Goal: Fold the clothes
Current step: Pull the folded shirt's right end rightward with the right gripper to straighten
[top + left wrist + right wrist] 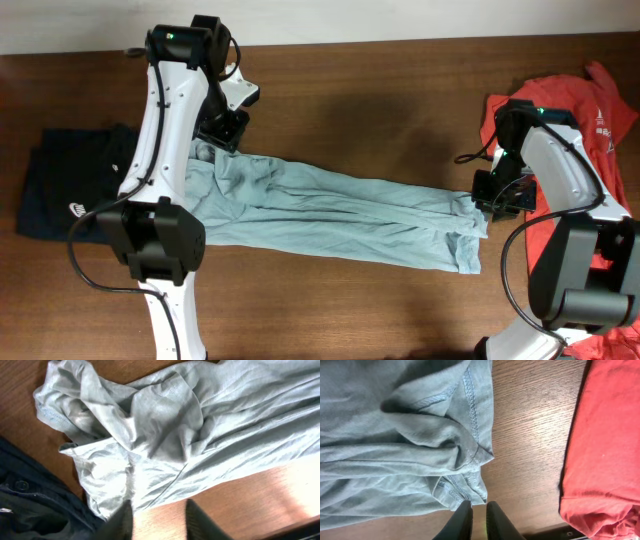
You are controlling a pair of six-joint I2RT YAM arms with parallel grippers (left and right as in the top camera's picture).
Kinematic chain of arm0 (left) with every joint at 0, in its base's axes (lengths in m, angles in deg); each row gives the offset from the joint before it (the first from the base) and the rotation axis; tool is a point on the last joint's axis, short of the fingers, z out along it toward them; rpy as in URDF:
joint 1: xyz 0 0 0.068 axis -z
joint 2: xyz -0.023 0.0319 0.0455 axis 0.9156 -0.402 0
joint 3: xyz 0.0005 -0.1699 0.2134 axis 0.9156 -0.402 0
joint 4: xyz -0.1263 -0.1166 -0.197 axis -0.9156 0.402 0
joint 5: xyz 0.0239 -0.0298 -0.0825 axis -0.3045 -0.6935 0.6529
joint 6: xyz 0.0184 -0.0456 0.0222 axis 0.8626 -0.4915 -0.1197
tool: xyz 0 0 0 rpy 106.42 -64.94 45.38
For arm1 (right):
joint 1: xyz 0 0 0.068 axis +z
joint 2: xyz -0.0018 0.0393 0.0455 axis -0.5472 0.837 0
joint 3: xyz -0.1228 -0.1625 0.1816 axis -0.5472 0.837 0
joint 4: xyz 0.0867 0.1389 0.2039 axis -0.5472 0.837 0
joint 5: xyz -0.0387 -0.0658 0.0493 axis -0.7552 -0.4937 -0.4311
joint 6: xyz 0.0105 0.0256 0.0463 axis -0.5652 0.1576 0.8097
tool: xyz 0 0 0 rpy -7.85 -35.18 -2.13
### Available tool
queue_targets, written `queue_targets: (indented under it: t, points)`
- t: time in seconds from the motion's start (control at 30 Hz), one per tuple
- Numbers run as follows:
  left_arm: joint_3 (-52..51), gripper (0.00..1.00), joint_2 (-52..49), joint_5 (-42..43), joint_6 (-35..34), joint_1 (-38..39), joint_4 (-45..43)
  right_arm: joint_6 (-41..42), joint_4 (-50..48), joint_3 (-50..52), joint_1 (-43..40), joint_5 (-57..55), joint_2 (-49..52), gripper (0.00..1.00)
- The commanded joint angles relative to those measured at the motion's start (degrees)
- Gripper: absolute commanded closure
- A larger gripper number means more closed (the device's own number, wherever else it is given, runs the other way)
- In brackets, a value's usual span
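Grey garment, left hand partly open, right hand nearly closed (dark clothing logo unreadable)

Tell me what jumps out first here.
A pale grey-green garment lies stretched lengthwise across the middle of the table, with the left arm at one end and the right arm at the other. A red garment is bunched at the right edge, and a dark garment lies at the left.

Robot lab setup: two arms at a wooden table
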Motion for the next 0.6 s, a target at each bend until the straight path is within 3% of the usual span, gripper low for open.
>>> queue_targets:
  t: [0.0,0.1,0.23,0.33,0.47,0.57]
  points:
    - [0.1,0.53,-0.2,-1.1,-0.1,-0.1,0.3,0.4,0.2,-1.3,0.2,-1.3,-1.7,0.81]
    - [0.1,0.36,-0.2,-1.3,-0.1,-0.1,-0.4,0.4,0.2,-1.3,0.2,-1.3,-1.7,0.75]
    - [0.1,0.32,-0.2,-1.3,-0.1,-0.4,-3.8,0.4,0.0,-1.2,0.2,-1.3,-1.7,0.46]
    - [-1.1,0.32,-0.9,-1.3,-1.3,-1.5,-7.0,0.4,0.1,-1.2,0.2,-1.3,-1.7,0.39]
    - [-4.7,0.43,-3.5,-1.1,-3.4,-2.9,-10.2,0.4,0.1,-1.2,0.2,-1.3,-1.7,0.38]
    - [-7.1,0.58,-6.1,-1.1,-3.8,-3.1,-12.5,0.4,0.0,-1.2,0.2,-1.3,-1.7,0.38]
